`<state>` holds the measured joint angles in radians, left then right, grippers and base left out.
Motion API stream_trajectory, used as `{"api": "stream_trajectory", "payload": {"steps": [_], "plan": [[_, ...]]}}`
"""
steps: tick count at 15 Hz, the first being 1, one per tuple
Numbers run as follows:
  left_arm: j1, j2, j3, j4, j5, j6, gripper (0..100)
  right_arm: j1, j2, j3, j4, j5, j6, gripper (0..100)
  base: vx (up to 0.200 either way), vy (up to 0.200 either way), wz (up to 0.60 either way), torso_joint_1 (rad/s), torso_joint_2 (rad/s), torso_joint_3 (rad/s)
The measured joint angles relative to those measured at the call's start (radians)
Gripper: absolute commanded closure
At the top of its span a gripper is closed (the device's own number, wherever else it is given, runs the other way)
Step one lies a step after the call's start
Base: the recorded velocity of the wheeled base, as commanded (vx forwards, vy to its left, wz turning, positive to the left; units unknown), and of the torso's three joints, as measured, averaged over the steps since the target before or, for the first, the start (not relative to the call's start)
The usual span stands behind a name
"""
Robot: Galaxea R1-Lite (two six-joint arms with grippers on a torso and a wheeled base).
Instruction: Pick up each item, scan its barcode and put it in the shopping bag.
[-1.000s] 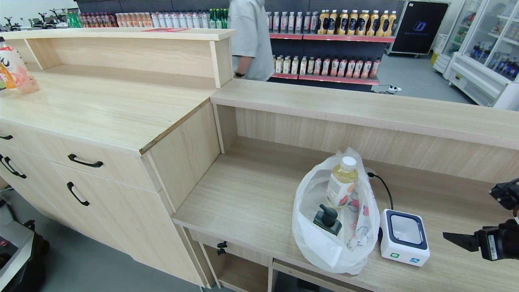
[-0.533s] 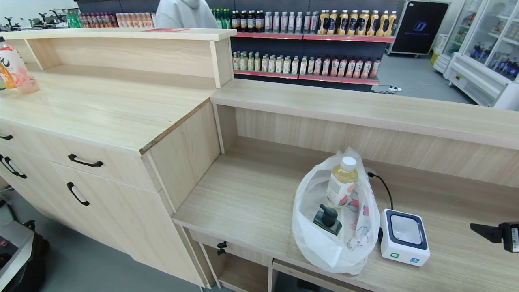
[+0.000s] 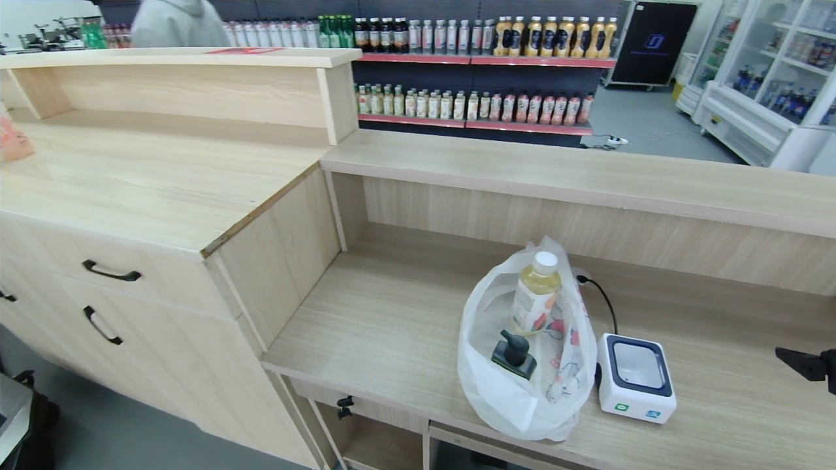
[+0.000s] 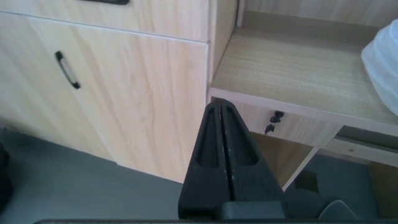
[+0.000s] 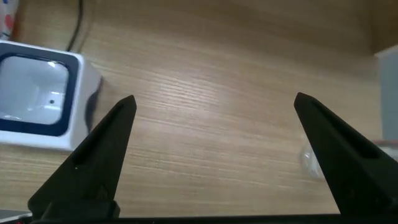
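Note:
A white plastic shopping bag (image 3: 516,391) stands open on the lower counter (image 3: 392,313). Inside it, a yellow drink bottle with a white cap (image 3: 535,294) stands upright beside a black pump dispenser (image 3: 514,352). Touching the bag's right side is the white barcode scanner (image 3: 635,377), window up. My right gripper (image 5: 214,102) hovers open and empty over bare counter to the right of the scanner (image 5: 37,102); one of its fingers (image 3: 802,363) pokes in at the head view's right edge. My left gripper (image 4: 222,109) is shut on nothing, low beside the cabinet front.
The scanner's black cable (image 3: 601,297) runs to the counter's back wall. A raised cabinet with black drawer handles (image 3: 111,272) stands on the left, with a pink-labelled bottle (image 3: 10,140) at its far left. The bag's edge (image 4: 385,68) shows in the left wrist view.
My right gripper has drawn back to the right, away from the scanner. The head camera has shifted, so the whole scene sits further left. Bag, bottle, dispenser and scanner have not moved.

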<state>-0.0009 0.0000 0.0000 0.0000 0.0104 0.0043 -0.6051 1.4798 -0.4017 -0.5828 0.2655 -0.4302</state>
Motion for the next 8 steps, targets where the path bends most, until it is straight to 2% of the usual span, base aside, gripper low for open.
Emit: {"api": "stream_trajectory", "payload": {"steps": [8], "plan": [[0.001,0.000,0.000,0.000,0.000,0.000,100,-0.011,-0.005,0.011,0.005,0.009,0.027,0,0.000,0.000,0.00,0.000,0.00,0.000]]}}
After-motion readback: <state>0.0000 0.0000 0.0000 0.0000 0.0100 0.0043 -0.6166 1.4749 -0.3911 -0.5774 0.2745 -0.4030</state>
